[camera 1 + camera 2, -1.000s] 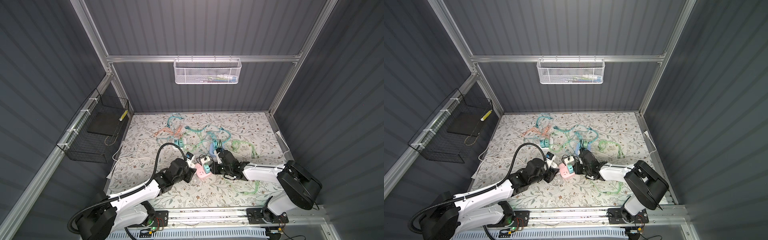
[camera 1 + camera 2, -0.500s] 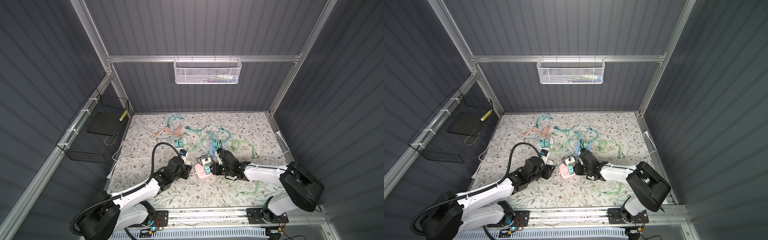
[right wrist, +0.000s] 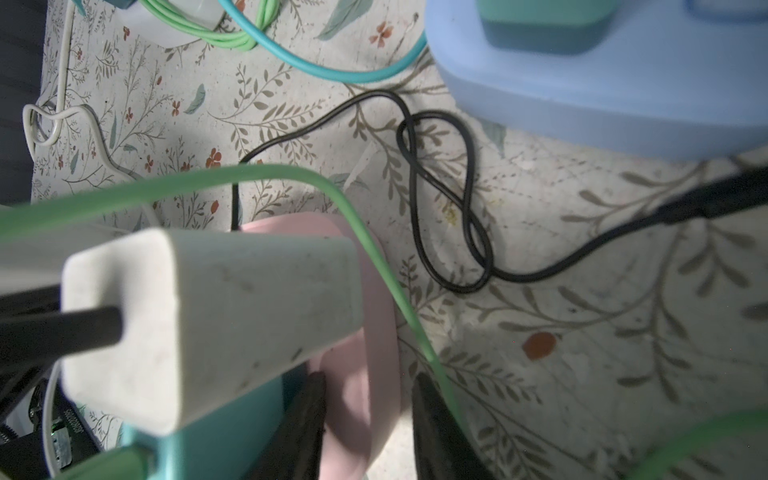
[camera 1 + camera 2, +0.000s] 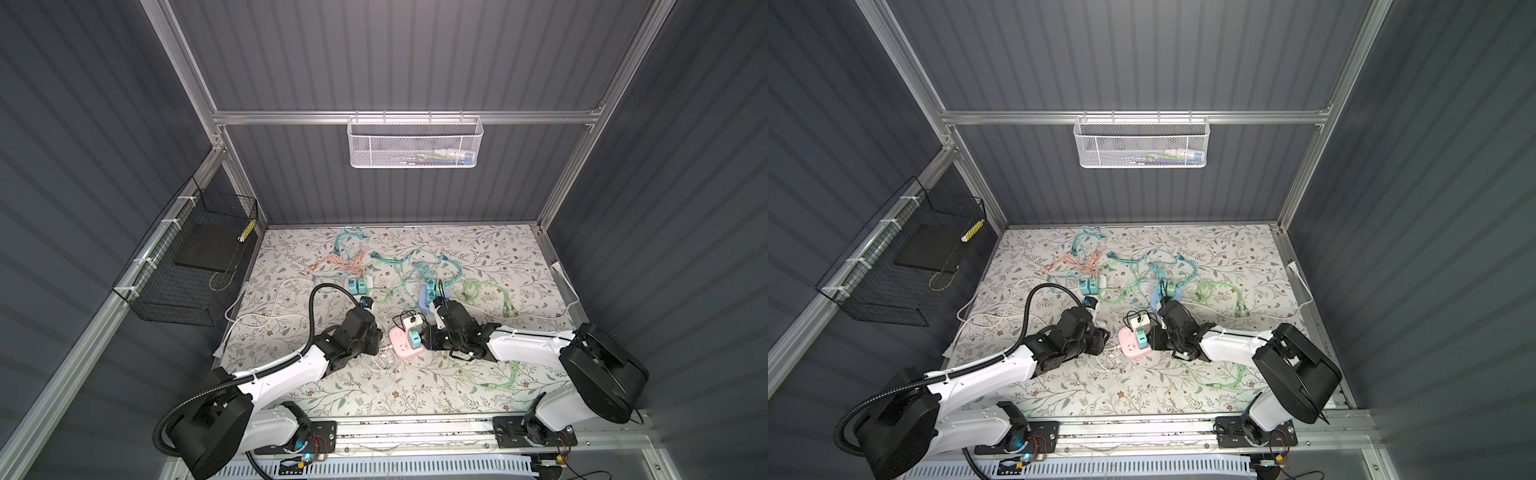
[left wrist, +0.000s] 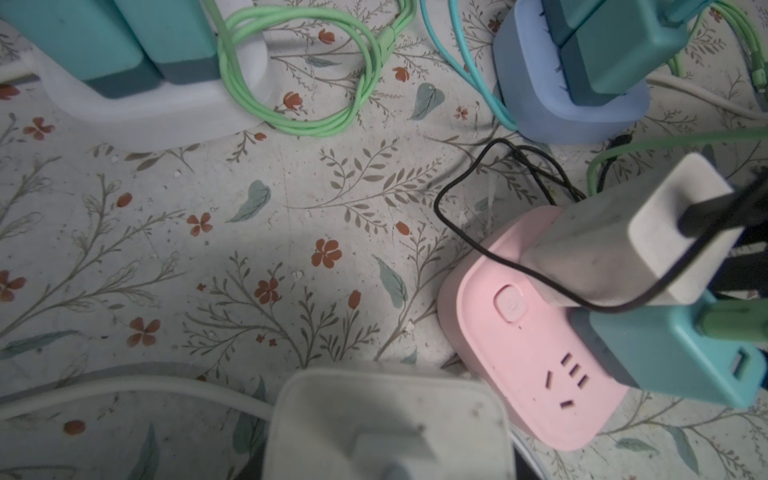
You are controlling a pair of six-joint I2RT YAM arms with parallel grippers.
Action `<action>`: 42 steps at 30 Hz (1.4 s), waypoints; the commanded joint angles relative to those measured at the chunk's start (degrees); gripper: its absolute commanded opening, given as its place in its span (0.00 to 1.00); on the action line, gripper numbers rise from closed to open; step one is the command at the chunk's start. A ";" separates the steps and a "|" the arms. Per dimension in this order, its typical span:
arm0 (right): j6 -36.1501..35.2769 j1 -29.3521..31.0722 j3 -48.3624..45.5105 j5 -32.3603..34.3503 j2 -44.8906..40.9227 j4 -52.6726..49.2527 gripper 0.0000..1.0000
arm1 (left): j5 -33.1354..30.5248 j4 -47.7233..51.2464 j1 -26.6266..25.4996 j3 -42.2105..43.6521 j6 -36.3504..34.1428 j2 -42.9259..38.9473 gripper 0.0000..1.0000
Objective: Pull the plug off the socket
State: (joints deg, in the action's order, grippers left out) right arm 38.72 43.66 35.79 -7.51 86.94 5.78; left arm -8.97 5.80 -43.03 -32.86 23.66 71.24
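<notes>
While the pink socket [image 4: 402, 347] lies near the front middle of the table [image 4: 415, 395], 2 plugs stand seated in it: the white plug [image 5: 615, 249] and the teal plug [image 5: 673, 357]. The right gripper [image 3: 368, 384] straddles the socket's end, fingers [image 3: 309, 419] narrowly apart, a sliver of gap on 1 side. Gripping or not? Not gripping. The left gripper [image 4: 376, 337] sits just beside the socket with its jaws most likely gripping something white.
</notes>
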 commanded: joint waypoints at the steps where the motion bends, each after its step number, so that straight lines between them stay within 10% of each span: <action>1: -1.10 0.37 -0.99 0.91 0.92 -8.26 0.37 | -1.09 4.90 0.53 -3.34 1.87 1.76 0.20; 17: -1.62 0.37 -0.29 1.26 -1.34 -9.34 0.44 | 1.66 8.59 2.33 -7.95 2.58 8.46 0.23; 42: -2.20 1.25 0.60 7.81 -13.18 -19.10 0.54 | 2.67 18.42 3.12 -16.64 1.75 16.37 0.62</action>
State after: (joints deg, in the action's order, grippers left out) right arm 36.97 44.40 36.12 -1.48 74.89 -10.83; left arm -4.97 20.38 -40.29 -47.29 25.96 86.43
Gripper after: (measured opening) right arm 0.536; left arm 0.612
